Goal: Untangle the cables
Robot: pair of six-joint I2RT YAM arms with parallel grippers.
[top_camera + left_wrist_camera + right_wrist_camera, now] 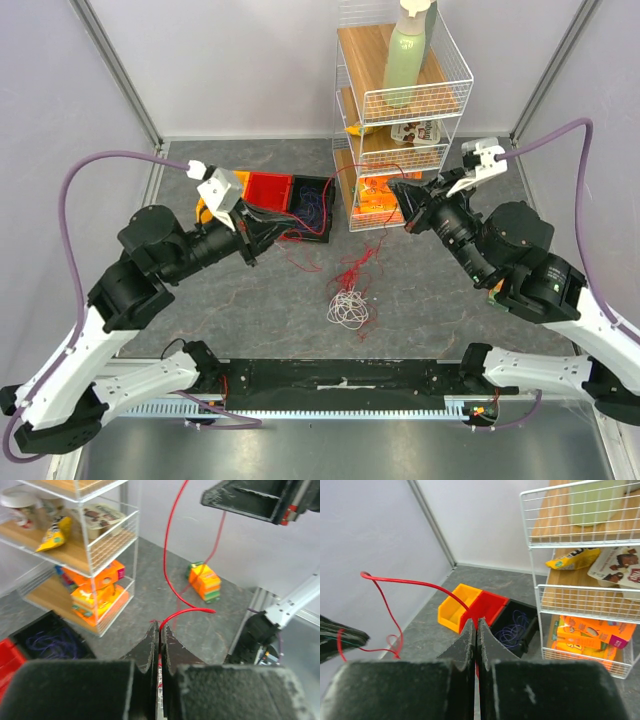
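Note:
One red cable [167,555] runs taut-looped between both grippers above the table. My left gripper [160,625] is shut on one part of it, near the bins [268,236]. My right gripper [476,622] is shut on another part, in front of the wire rack [408,198]. From it the red cable [410,583] arcs left to the other gripper's fingers [335,635]. A loose red tangle [352,268] trails down onto the table. A white cable clump [347,310] lies just below it. A purplish cable [515,626] is coiled inside the black bin [312,190].
A yellow bin [454,607], a red bin [487,607] and the black bin stand in a row at the back left. A wire rack [400,110] with a bottle, snack packs and orange boxes stands at the back. An orange-green block [205,582] lies by the right arm.

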